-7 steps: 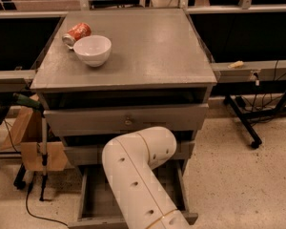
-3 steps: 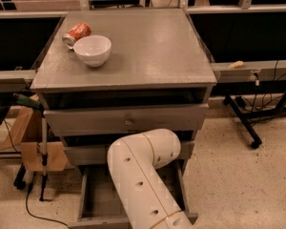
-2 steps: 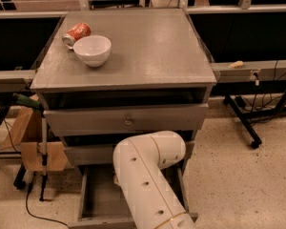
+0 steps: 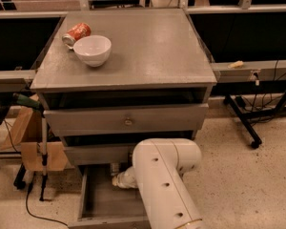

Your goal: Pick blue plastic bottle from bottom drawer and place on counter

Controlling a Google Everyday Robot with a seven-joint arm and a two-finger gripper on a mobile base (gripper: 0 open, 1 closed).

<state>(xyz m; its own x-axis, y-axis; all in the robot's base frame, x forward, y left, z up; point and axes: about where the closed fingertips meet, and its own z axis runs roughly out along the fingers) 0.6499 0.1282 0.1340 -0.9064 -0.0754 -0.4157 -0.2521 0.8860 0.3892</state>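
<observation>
Two steps remain, by my reading: lifting the bottle (image 4: 115,167) out and setting it on the worktop (image 4: 148,46). The drawer (image 4: 102,202) stands open, and the gripper (image 4: 120,179) is low inside it near the back, partly under the arm; its grip cannot be told. The pale shape just behind the gripper is probably the bottle. A bowl (image 4: 92,49) and can (image 4: 76,33) sit on the worktop, well above.

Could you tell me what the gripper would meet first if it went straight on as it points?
The gripper sits low in the bottom drawer, pointing left and back. Probably the small pale bottle just beyond it first; depth is unclear.
</observation>
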